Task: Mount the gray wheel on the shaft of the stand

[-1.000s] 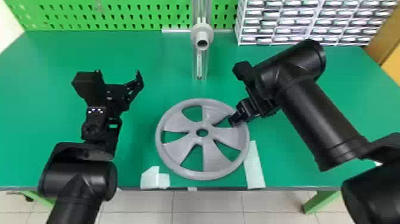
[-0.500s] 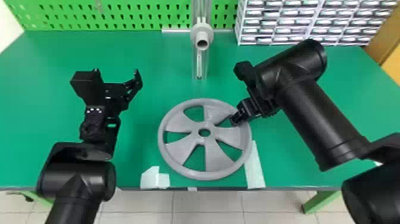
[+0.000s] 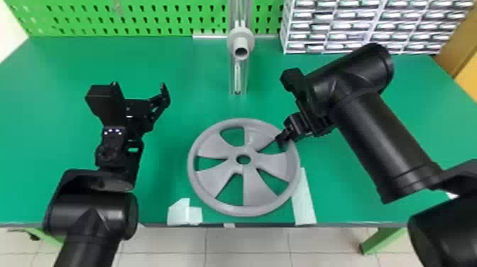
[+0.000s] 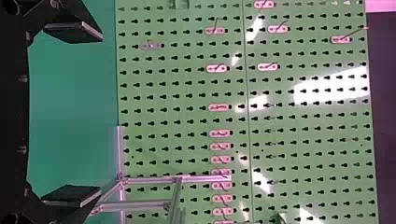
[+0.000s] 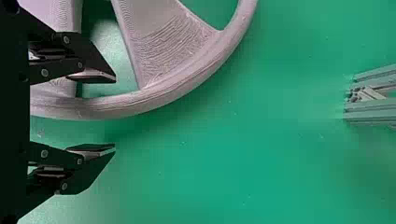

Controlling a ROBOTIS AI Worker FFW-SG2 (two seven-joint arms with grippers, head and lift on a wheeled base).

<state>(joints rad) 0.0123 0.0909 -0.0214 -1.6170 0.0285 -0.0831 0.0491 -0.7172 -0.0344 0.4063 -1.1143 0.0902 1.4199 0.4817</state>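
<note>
Both arms (image 3: 387,145) are black, with thick, rounded, tubular segments (image 3: 92,211).

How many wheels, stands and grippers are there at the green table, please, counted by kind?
Gray round spoked wheel: 1
Silvery upright stand with a gray tubular shaft: 1
Black two-fingered grippers: 2, the left gripper and the right gripper
Total: 4

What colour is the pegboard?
The pegboard is green with dark holes, clearest in the left wrist view.
</note>
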